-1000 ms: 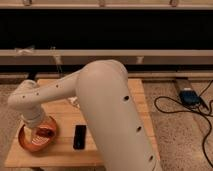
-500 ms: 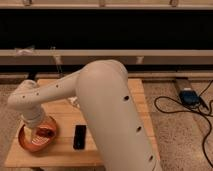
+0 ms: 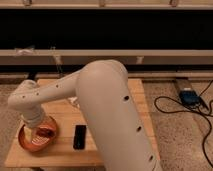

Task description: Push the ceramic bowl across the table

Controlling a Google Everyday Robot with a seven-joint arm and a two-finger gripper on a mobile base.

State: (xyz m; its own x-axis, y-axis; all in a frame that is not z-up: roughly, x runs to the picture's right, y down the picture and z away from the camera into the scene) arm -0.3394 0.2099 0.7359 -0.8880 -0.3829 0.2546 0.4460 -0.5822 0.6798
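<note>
The ceramic bowl (image 3: 33, 142) is copper-orange and glossy, and sits at the near left of the light wooden table (image 3: 60, 155). My white arm reaches from the right across the table and bends down at its left end. The gripper (image 3: 42, 132) hangs down into the bowl's inside, over its left half. The arm's wrist hides the bowl's back rim.
A small black block (image 3: 79, 137) lies on the table just right of the bowl. A small white object (image 3: 74, 101) peeks out behind the arm. Black cables (image 3: 177, 107) and a blue box (image 3: 189, 96) lie on the floor at the right. A dark wall runs behind the table.
</note>
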